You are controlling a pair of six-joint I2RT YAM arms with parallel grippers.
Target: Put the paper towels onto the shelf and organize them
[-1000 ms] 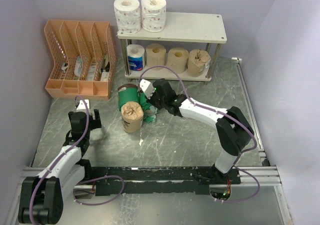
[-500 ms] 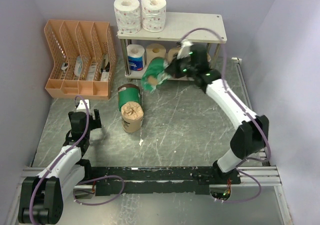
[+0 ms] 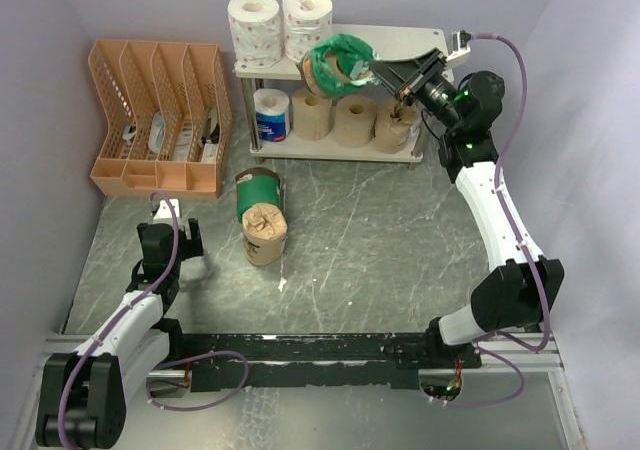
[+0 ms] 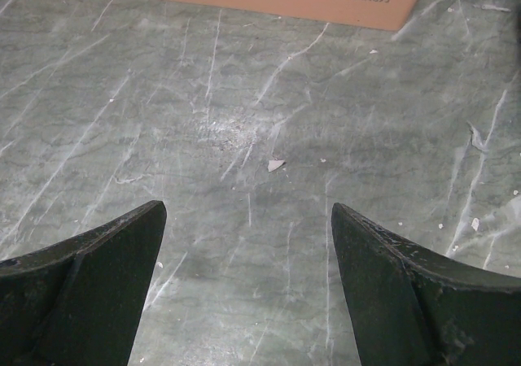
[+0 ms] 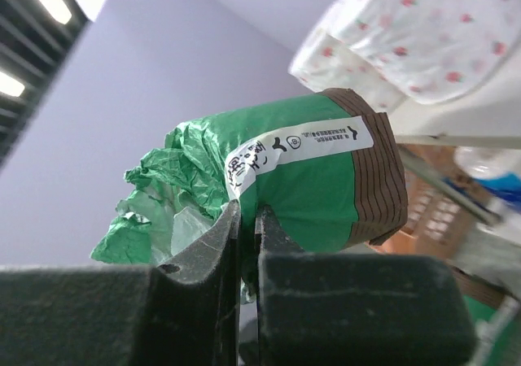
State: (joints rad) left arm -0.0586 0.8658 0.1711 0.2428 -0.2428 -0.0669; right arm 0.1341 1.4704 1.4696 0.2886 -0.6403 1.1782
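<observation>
- Two white patterned rolls [image 3: 253, 25] stand at the far-left end of the top board of the off-white two-tier shelf [image 3: 410, 55].
- Right gripper [image 3: 372, 70]: jaws pinched tight on the crinkled wrapper of a green-wrapped paper towel roll [image 3: 338, 62], held over that top board, just right of the white pair.
- Left gripper [image 4: 248, 220]: low over the grey marbled bench [image 3: 400, 240], jaws spread wide, holding nothing.
- Second green roll [image 3: 260, 188] and a brown-paper roll [image 3: 265, 232] sit together on the bench.

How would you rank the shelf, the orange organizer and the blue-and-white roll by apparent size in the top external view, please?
1. shelf, largest
2. orange organizer, somewhat smaller
3. blue-and-white roll, clearly smallest
</observation>
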